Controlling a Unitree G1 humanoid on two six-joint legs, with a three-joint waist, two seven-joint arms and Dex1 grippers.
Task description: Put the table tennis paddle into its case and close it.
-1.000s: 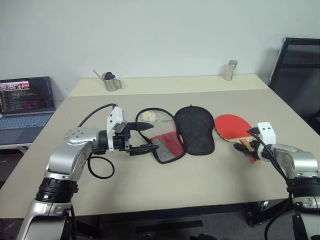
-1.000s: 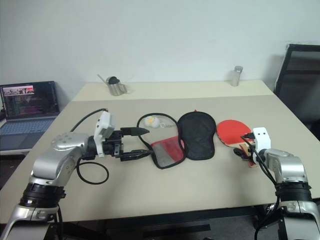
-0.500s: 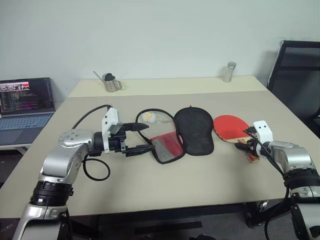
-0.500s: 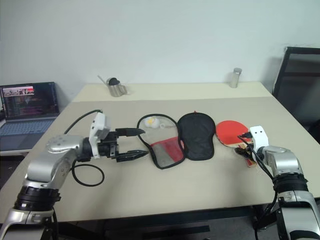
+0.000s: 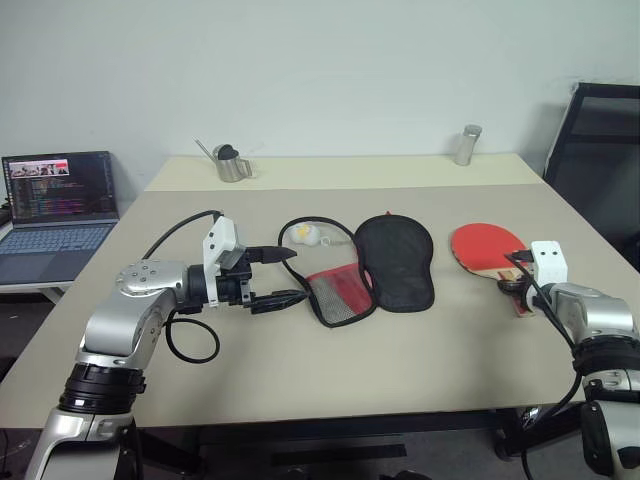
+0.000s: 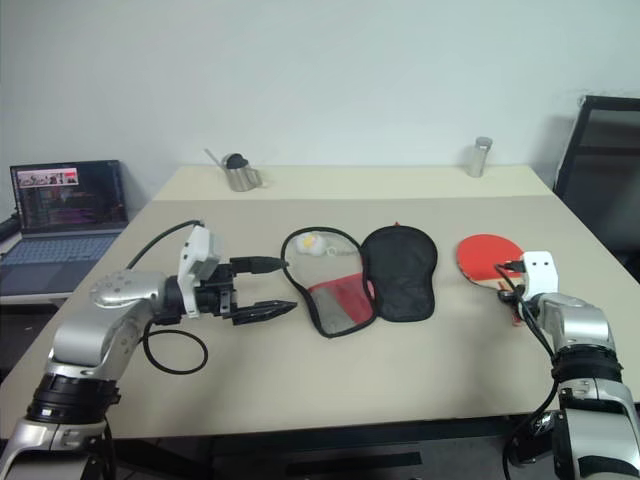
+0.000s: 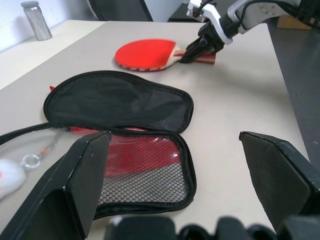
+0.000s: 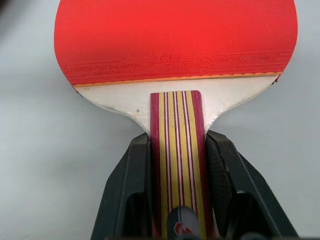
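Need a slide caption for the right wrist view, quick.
Right end effector clamped on the striped handle of the table tennis paddle, red face up over the table.

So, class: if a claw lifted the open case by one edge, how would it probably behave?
Probably floppy: the case lies splayed flat, its mesh half thin fabric. Likely light, so it may slide on the smooth table when pushed. Its black rim might drag.

Open case (image 5: pixel 375 268) mid-table (image 5: pixel 300 370), paddle (image 5: pixel 486 246) to its right.
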